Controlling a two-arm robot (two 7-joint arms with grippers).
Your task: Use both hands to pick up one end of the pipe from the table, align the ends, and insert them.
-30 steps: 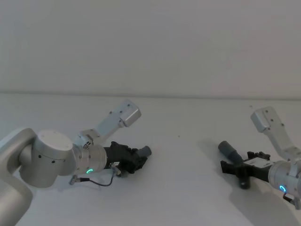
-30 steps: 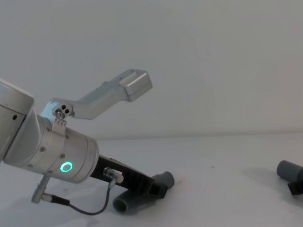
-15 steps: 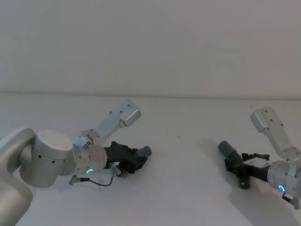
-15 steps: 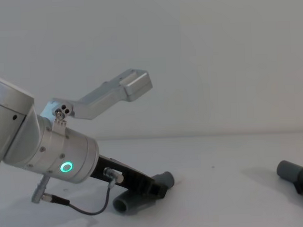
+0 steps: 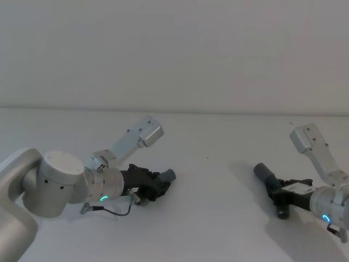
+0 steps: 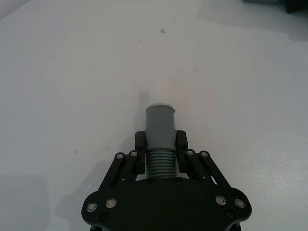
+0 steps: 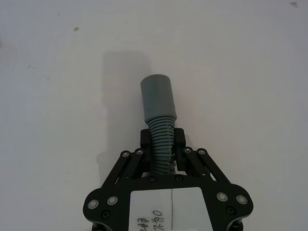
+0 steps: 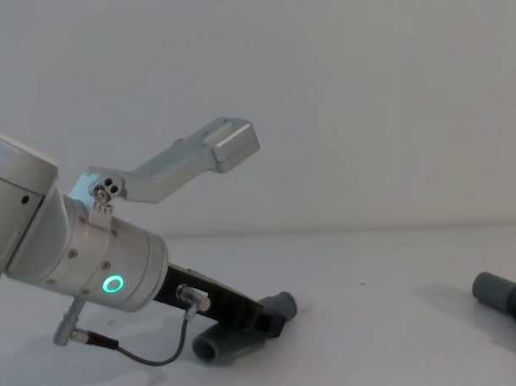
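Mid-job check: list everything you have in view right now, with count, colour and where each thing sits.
Table: one, white, spanning the view.
Wall: one, pale grey, behind the table.
Left pipe piece: one, dark grey with a ribbed middle, left side of the table.
Right pipe piece: one, dark grey with a ribbed middle, right side of the table.
Left gripper: one, black, low over the table's left side, shut on the left pipe piece's ribbed section.
Right gripper: one, black, low over the table's right side, shut on the right pipe piece's ribbed section.
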